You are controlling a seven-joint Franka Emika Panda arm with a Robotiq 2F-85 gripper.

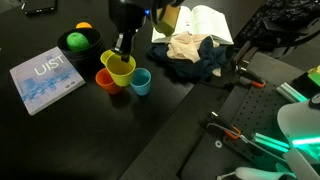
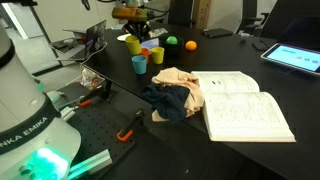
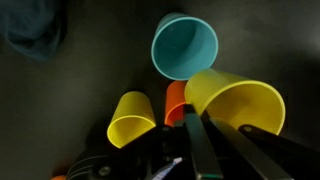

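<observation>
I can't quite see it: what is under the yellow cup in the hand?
An orange cup shows partly under the yellow cup, beside a blue cup. Its inside is partly covered by the yellow one.

1. A pale blue book lettered UIST [image 1: 45, 78] lies flat near the gripper [image 1: 122, 52], on its picture-left side in an exterior view.
2. A green round thing [image 1: 77, 42] sits beyond that book, also near the gripper, with an orange ball [image 1: 83, 27] just beside it.
3. A heap of beige and dark blue cloth [image 2: 172, 95] lies farther off, against an open book [image 2: 245, 108].
4. A red-handled tool [image 2: 130, 133] lies well apart from the gripper.
</observation>
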